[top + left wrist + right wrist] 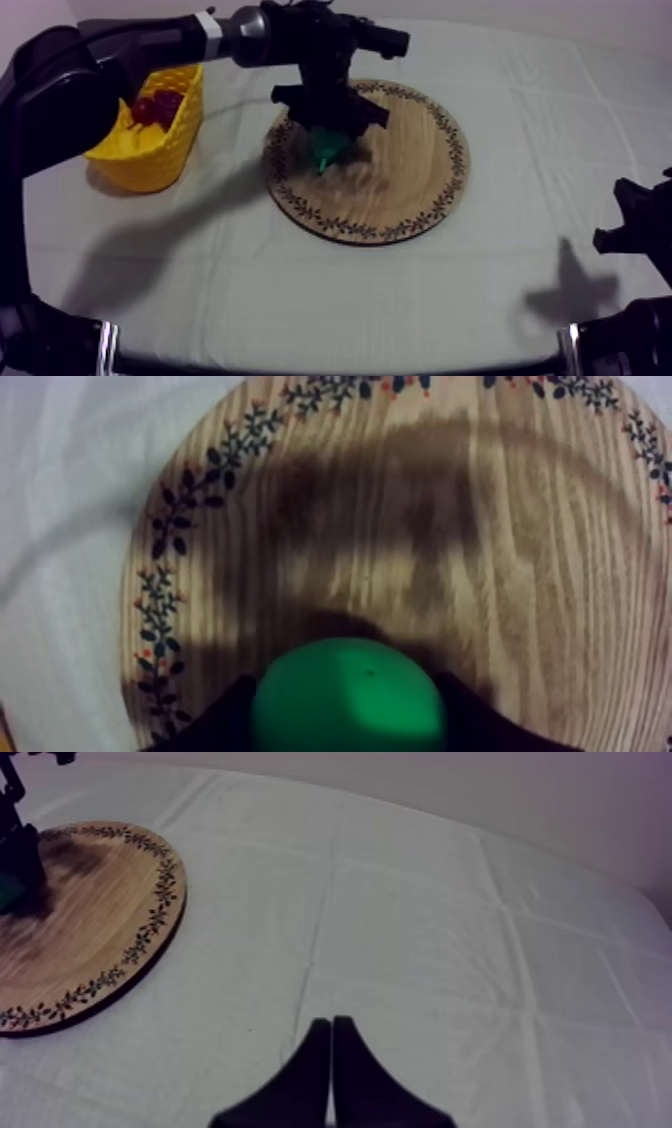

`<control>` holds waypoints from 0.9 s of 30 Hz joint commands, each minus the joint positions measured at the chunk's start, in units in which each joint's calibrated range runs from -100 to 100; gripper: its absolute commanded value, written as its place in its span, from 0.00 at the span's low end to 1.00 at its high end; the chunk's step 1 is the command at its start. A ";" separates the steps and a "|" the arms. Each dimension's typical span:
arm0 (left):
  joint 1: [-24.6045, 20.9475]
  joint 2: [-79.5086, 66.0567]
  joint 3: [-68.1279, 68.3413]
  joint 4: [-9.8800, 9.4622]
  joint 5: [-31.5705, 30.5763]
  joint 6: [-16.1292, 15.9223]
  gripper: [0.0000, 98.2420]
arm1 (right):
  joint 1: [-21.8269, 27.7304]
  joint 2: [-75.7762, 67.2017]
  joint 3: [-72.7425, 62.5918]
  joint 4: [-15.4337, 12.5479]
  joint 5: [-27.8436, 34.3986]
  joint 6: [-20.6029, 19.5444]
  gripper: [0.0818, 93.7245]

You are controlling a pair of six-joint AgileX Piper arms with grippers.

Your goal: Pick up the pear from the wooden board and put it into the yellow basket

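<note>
Gripping the pear (pixel 345 698) over the wooden board (pixel 410 185) with our left gripper (pixel 328 132).
Our left arm reaches in from the upper left of the table, and the gripper's two black fingers (pixel 205 721) are closed round the green pear, one on each side. The pear is over the part of the round, patterned board nearest the yellow basket (pixel 150 160); we cannot tell whether it touches the wood. The basket stands on the cloth (pixel 300 300) near the board, with dark red fruit (pixel 155 108) inside. Our right gripper (pixel 331 1052) sits low at the right over bare cloth, away from the board, its fingers pressed together on nothing.
</note>
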 commanded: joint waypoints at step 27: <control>-12.44 -38.28 19.09 -0.24 7.92 -7.57 0.44 | 0.01 -0.05 0.05 0.02 0.03 -0.02 0.00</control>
